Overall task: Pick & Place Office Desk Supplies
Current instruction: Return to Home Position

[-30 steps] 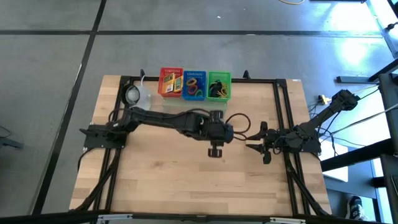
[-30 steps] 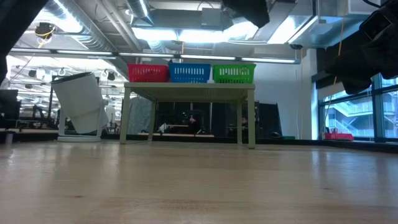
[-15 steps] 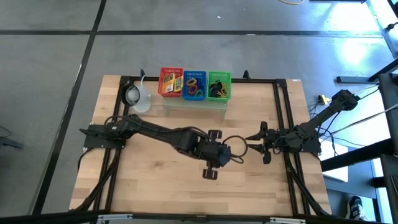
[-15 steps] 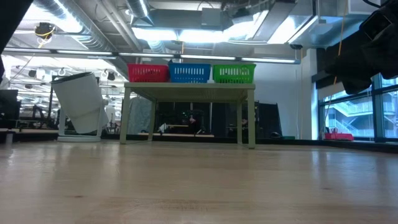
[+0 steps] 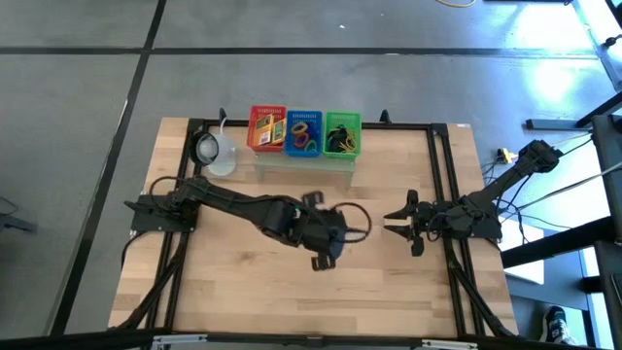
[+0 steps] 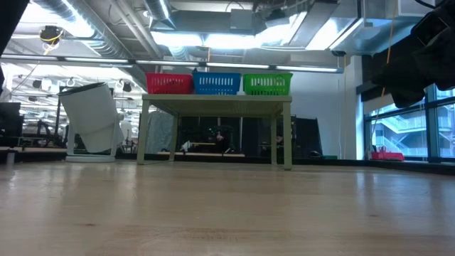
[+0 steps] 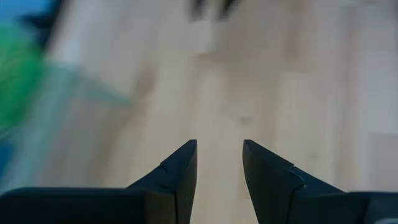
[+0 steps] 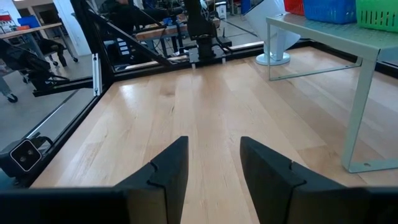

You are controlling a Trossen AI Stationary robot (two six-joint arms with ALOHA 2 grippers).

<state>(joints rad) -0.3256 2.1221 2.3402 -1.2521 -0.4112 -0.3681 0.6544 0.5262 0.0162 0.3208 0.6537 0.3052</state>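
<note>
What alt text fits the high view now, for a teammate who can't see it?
On the pale green stand near the wooden table's far edge sit the red bin, blue bin and green bin, side by side. The left gripper hangs open and empty over the table's middle; the right gripper, also open, faces it from the right side.

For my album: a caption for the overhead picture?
A red basket, blue basket and green basket line a pale stand; left gripper and right gripper hover open over the wooden table.
</note>
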